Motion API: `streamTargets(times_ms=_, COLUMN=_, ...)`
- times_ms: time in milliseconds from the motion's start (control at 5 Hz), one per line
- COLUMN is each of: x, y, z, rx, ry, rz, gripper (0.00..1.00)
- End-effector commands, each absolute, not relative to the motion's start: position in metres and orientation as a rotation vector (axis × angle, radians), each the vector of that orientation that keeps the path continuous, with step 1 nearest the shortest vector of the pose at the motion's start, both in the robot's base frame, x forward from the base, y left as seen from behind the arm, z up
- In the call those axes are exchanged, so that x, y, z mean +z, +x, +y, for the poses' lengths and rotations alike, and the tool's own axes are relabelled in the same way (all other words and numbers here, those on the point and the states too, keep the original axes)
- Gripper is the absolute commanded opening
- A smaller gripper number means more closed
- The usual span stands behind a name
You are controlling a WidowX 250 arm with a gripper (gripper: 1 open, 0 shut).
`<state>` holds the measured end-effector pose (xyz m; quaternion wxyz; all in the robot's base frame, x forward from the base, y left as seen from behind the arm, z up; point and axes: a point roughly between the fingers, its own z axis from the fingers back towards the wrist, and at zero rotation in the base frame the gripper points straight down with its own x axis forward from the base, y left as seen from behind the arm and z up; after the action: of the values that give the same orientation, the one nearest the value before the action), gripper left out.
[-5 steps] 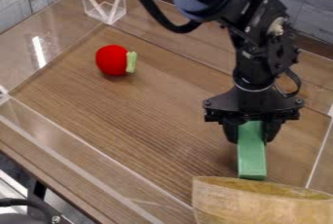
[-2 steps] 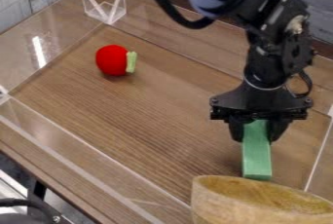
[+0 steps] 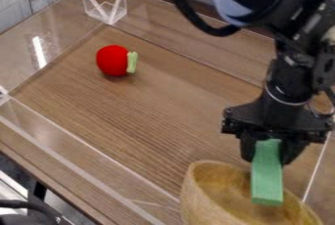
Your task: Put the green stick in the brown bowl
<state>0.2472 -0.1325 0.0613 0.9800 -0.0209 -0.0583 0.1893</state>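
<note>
Green stick (image 3: 267,178) at five o'clock, over the brown bowl (image 3: 220,182).
The black hand (image 3: 269,147) pinches its top, closed tight; the stick hangs below. One stick, one bowl, one red ball (image 3: 116,61) at ten o'clock.

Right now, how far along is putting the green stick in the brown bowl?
Done: the green stick looks picked up, its upper end between the fingers of the gripper.
In hand: the stick hangs down, its lower part overlapping the bowl in this view.
Left: apparently lowering and releasing it; the gripper is shut on it.
</note>
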Motion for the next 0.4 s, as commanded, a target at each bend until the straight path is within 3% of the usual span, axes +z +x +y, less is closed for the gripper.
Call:
streamTargets(times_ms=0, x=0.0785, y=0.2587, z=-0.1395, rx=0.369, ry=-0.103, rz=-0.18, gripper=0.0)
streamTargets(times_ms=200, x=0.0756, y=0.2608, z=-0.142, rx=0.367, ry=-0.113, rz=-0.183, gripper=0.0)
